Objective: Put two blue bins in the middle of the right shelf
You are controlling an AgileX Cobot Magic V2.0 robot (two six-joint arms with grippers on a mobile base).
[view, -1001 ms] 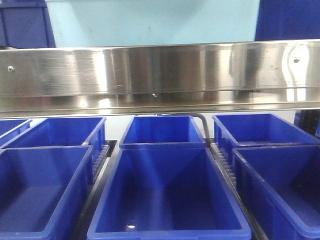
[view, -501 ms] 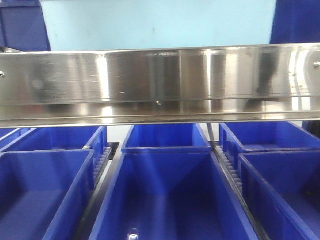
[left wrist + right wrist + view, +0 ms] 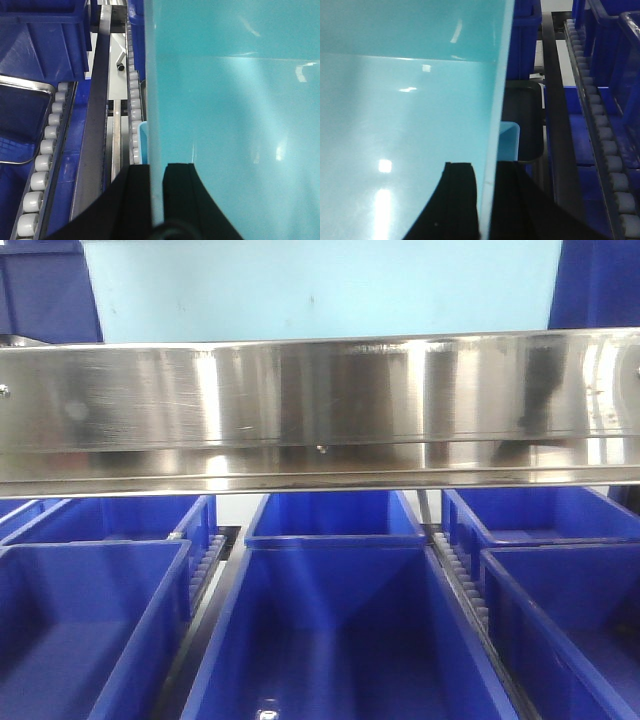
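A light blue bin (image 3: 320, 288) fills the top of the front view, above the steel shelf beam (image 3: 320, 410). In the left wrist view my left gripper (image 3: 159, 169) is shut on the bin's (image 3: 230, 100) left wall, one black finger on each side. My right gripper (image 3: 485, 167) is shut on the same bin's (image 3: 405, 100) right wall, which runs up between its two fingers. A small light blue lip (image 3: 510, 140) sticks out beside that wall. Neither gripper shows in the front view.
Below the beam, several dark blue bins (image 3: 335, 630) sit in rows on roller tracks (image 3: 460, 580). White rollers (image 3: 42, 160) and a steel rail (image 3: 95, 130) run left of the held bin. Dark blue bins (image 3: 605, 50) and a roller track (image 3: 605, 145) lie to its right.
The front view has closed in on the shelf: the beam sits lower and looks larger, the dark blue bins have grown, and the light blue bin spans more of the top.
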